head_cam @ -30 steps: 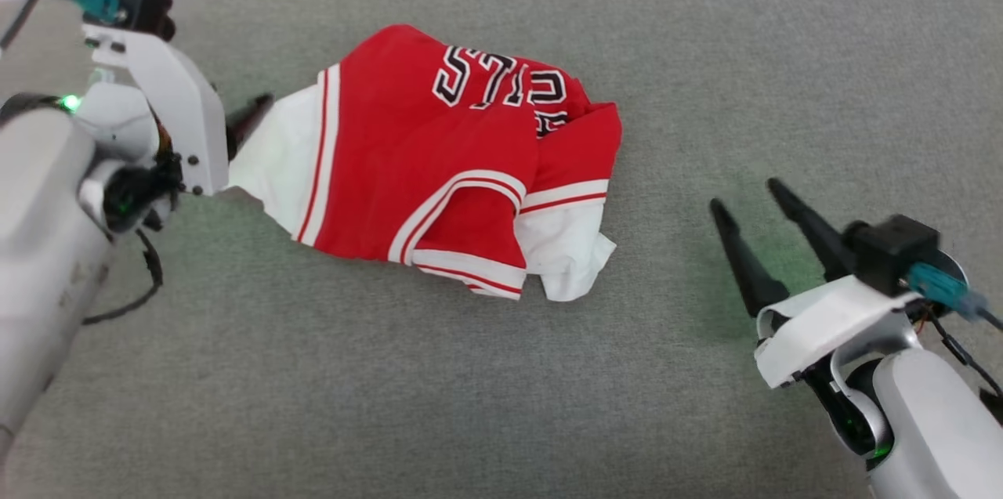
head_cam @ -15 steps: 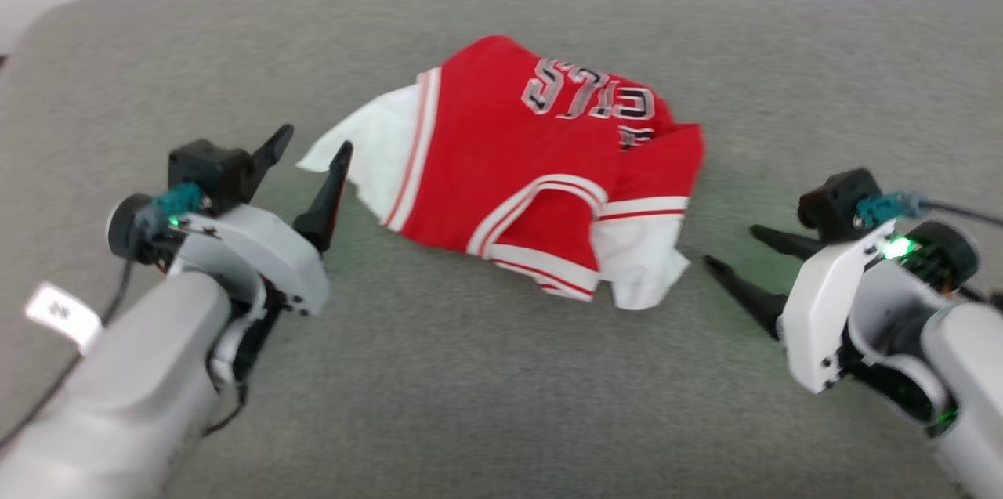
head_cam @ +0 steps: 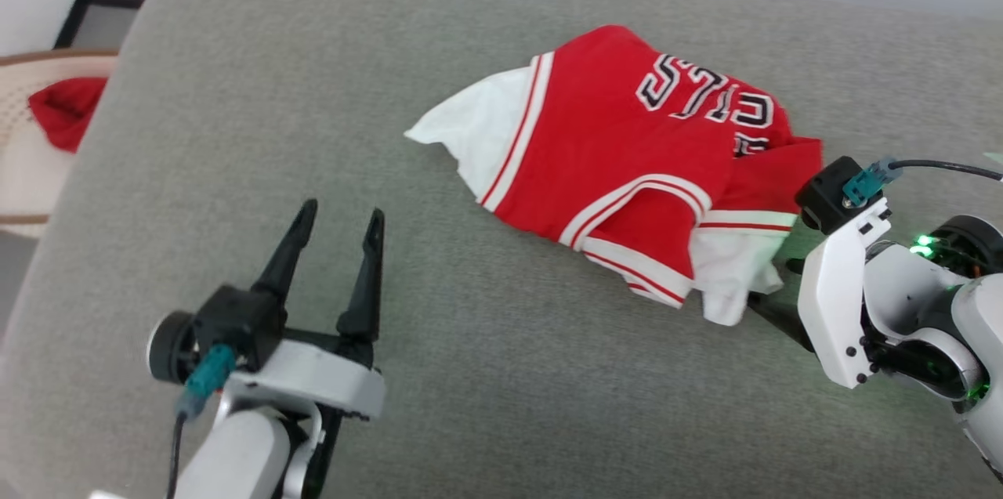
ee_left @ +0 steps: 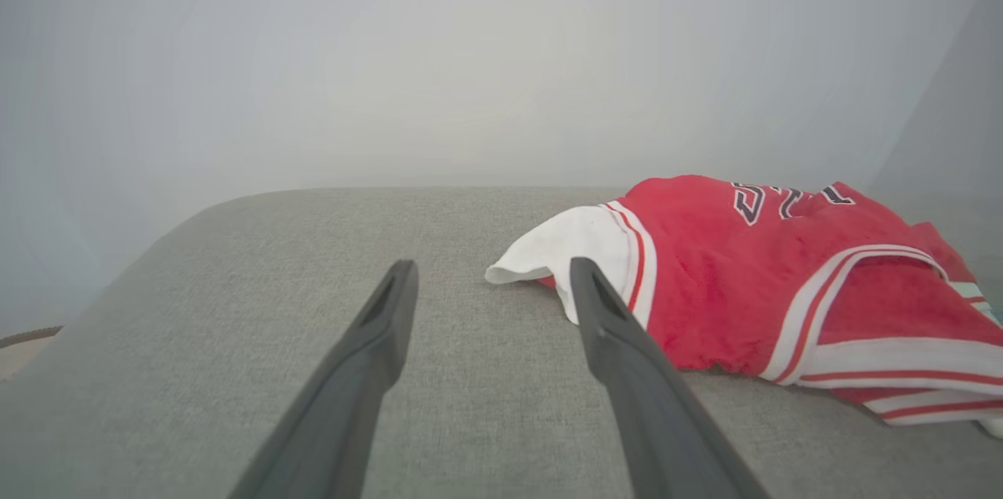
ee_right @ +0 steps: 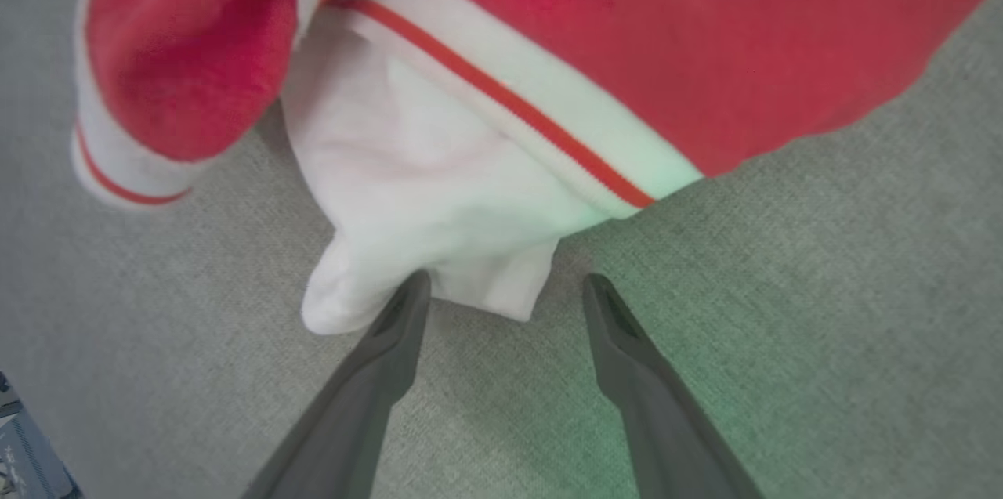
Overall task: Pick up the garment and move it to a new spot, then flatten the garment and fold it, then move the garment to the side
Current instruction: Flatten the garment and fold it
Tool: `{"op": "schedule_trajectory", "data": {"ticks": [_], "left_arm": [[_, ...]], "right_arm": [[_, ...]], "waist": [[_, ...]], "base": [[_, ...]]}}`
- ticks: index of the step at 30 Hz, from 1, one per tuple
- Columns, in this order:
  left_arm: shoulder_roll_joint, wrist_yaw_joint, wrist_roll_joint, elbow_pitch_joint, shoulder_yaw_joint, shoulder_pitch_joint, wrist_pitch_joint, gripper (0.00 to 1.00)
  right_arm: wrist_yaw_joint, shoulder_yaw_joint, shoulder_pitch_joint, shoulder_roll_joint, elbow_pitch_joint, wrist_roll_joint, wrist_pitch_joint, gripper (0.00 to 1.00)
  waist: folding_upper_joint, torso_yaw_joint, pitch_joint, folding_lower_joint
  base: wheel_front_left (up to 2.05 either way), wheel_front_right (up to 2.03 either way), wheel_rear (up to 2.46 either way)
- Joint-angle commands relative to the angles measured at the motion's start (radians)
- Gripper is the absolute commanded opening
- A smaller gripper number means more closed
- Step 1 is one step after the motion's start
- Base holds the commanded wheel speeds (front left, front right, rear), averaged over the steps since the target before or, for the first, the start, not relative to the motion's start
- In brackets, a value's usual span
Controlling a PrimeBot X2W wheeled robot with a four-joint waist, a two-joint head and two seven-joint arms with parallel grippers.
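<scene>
Ok, near end: my left gripper [head_cam: 342,211] sits spread and empty, well apart from the garment [head_cam: 619,154]; right gripper [ee_right: 508,283] spread too, tips at its white sleeve edge. It lies crumpled on the grey cushion [head_cam: 235,92]. Pickup looks done, flatten under way, fold pending.

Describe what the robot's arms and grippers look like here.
The left gripper and right gripper each have two long, dark, tapered fingers on a white bracket. A black camera block with a teal plug and black cable sits on each wrist. The forearms are pale grey; green lights glow on the right wrist.
</scene>
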Motion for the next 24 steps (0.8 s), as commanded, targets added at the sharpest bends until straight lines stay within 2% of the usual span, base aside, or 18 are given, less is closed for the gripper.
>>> {"op": "schedule_trajectory", "data": {"ticks": [1, 2, 3, 4, 5, 6, 14, 24], "left_arm": [[-0.011, -0.008, 0.013, -0.008, 0.020, 0.016, 0.000, 1.00], [-0.023, -0.015, 0.026, -0.015, 0.039, 0.031, 0.000, 1.00], [-0.035, -0.023, 0.037, -0.017, 0.055, 0.044, 0.000, 1.00], [-0.046, -0.032, 0.047, -0.020, 0.071, 0.055, 0.000, 1.00], [-0.057, -0.041, 0.055, -0.022, 0.087, 0.062, 0.000, 1.00], [-0.065, -0.050, 0.062, -0.024, 0.102, 0.069, 0.000, 1.00], [-0.121, -0.123, 0.113, -0.018, 0.189, 0.096, 0.000, 1.00], [-0.168, -0.183, 0.160, -0.020, 0.263, 0.098, 0.000, 1.00]], "right_arm": [[0.000, -0.003, 0.013, -0.005, -0.001, -0.009, 0.007, 1.00], [0.000, -0.004, 0.020, -0.009, -0.004, -0.013, 0.018, 1.00], [0.000, -0.004, 0.026, -0.014, -0.009, -0.017, 0.025, 0.94], [0.000, -0.005, 0.029, -0.016, -0.017, -0.021, 0.028, 0.53], [0.000, -0.015, 0.034, -0.016, -0.023, -0.023, 0.024, 0.17], [0.000, -0.022, 0.039, -0.016, -0.026, -0.026, 0.023, 0.00], [0.000, -0.150, 0.060, -0.018, -0.047, -0.050, -0.015, 0.00], [0.000, -0.477, 0.065, -0.034, 0.004, -0.087, -0.017, 0.00]], "waist": [[0.0000, 0.020, 0.009, 0.0000], [0.0000, 0.023, 0.011, 0.0000], [0.0000, 0.024, 0.012, 0.0000], [0.0000, 0.025, 0.013, 0.0000], [0.0000, 0.024, 0.014, 0.0000], [0.0000, 0.021, 0.015, 0.0000], [0.0000, -0.035, 0.014, 0.0000], [0.0000, -0.080, 0.022, 0.0000]], "base": [[0.00, 0.00, 0.00], [0.00, 0.00, 0.00], [0.00, 0.00, 0.00], [0.00, 0.00, 0.00], [0.00, 0.00, 0.00], [0.00, 0.00, 0.00], [0.00, 0.00, 0.00], [0.00, 0.00, 0.00]]}}
